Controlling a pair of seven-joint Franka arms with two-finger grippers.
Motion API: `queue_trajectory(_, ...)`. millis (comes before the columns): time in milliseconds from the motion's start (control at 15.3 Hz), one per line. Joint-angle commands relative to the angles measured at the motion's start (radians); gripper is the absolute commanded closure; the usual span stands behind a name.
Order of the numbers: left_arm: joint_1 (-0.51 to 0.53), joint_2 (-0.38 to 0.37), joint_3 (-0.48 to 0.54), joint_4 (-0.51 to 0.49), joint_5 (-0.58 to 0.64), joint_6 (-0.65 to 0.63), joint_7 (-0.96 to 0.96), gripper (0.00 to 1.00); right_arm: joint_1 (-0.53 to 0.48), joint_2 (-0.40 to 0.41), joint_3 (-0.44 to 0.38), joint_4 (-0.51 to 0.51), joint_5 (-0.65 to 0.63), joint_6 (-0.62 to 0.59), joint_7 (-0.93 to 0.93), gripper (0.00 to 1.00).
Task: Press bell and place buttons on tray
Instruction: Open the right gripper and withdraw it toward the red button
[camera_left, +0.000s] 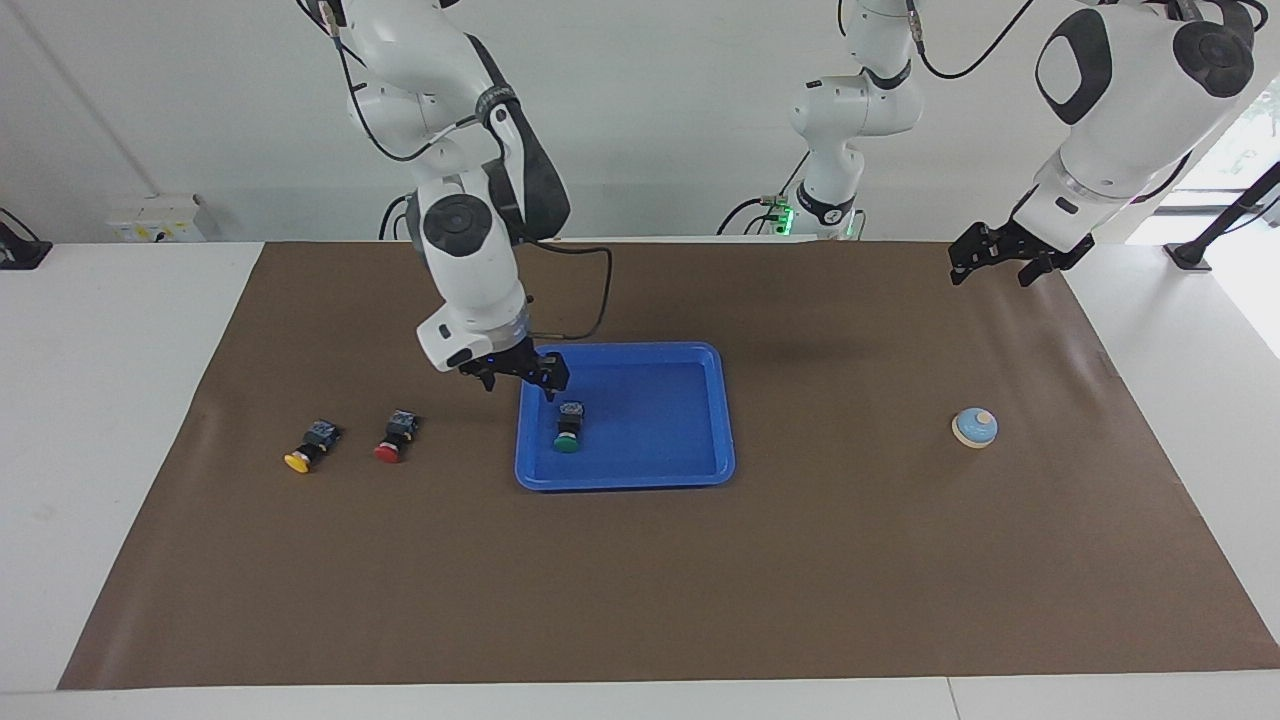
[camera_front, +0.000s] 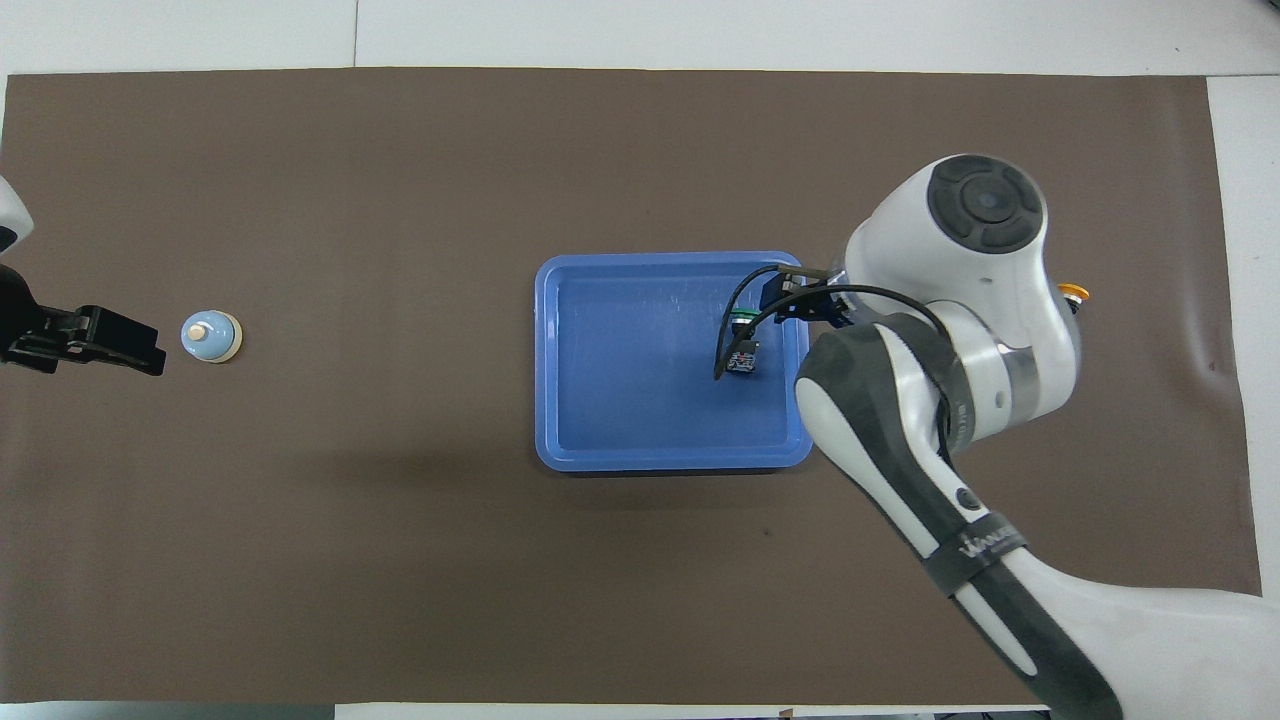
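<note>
Over tray rim: right gripper fingers released | green button inside | left gripper fingers released

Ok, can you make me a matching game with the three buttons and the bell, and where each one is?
Things:
1. green button
2. red button
3. yellow button
4. bell

Places:
A. on the brown mat, closest to the right arm's end of the table
B. alone at the left arm's end of the table
C. lying in the blue tray
D. on the mat between another button and the tray

Pairs: 1-C, 2-D, 3-A, 4-B
</note>
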Motion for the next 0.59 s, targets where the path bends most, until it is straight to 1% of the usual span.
queue_trajectory(0, -0.002, -0.013, 0.003, -0.007, 0.020, 0.002, -0.003, 0.00, -0.099, 0.012, 0.005, 0.003, -0.017, 0.000, -0.124, 0.00)
queue_trajectory(131, -0.002, -0.013, 0.003, -0.006, 0.019, 0.002, -0.003, 0.00, -0.148, 0.007, 0.005, -0.031, -0.059, 0.028, -0.138, 0.00)
queue_trajectory(261, -0.003, -0.013, 0.003, -0.007, 0.019, 0.002, -0.003, 0.00, -0.193, -0.007, 0.005, -0.095, -0.087, 0.104, -0.140, 0.00)
queue_trajectory(522, -0.003, -0.013, 0.003, -0.006, 0.019, 0.002, -0.003, 0.00, -0.270, -0.002, 0.007, -0.228, -0.090, 0.242, -0.149, 0.00)
